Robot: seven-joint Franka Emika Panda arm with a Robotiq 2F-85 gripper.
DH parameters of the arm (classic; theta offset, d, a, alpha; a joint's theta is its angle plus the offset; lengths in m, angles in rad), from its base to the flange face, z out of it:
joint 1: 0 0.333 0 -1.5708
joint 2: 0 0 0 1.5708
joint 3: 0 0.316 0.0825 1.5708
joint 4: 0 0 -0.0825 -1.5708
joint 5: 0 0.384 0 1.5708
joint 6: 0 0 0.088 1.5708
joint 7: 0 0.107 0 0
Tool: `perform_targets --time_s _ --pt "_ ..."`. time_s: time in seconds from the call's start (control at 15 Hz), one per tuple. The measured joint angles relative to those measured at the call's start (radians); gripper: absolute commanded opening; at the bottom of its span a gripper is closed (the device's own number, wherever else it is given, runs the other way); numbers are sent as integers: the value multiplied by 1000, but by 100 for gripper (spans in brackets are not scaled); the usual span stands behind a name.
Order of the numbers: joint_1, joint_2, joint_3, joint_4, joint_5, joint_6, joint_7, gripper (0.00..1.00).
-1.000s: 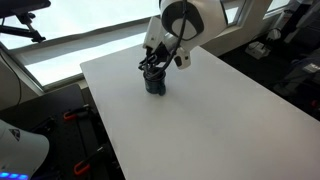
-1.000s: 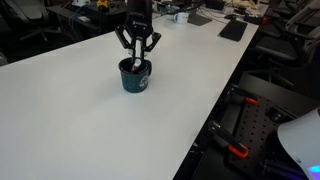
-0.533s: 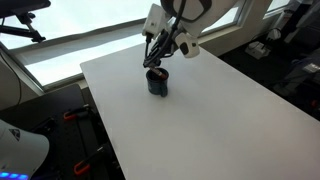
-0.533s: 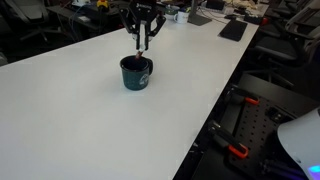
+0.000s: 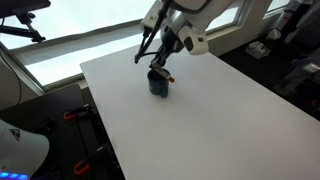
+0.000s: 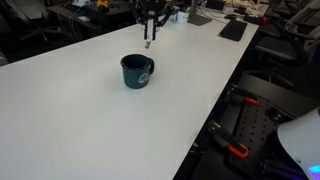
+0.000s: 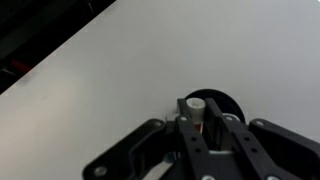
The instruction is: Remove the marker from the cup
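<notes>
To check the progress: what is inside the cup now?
Nothing sticks out of the cup; the marker hangs above it, clamped in the pincer. Its dark bottom is not clear, and in the wrist view the marker covers part of it.

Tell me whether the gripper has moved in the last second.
Yes. Against the cup, which has shifted slightly, the gripper has risen, carrying the marker up above the rim.

A white bench [image 6: 90, 120] spans the view. A flat dark slab [image 6: 232, 30] lies at 1 o'clock, and a red fitting [image 6: 237, 151] sits off the edge at 4 o'clock.
</notes>
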Motion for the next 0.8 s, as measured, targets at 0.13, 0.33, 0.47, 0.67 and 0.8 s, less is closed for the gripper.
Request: perform_targets --time_s 0.13,0.33,0.47,0.67,0.8 --pt "-1 -2 -14 -11 -5 46 31 5" --pt "-5 15 -37 -23 -19 105 73 5" --pt "-14 37 -48 -30 -19 132 84 5" --pt "-26 84 -67 -36 -19 184 89 5" --pt "-35 119 -79 -35 -19 218 104 5"
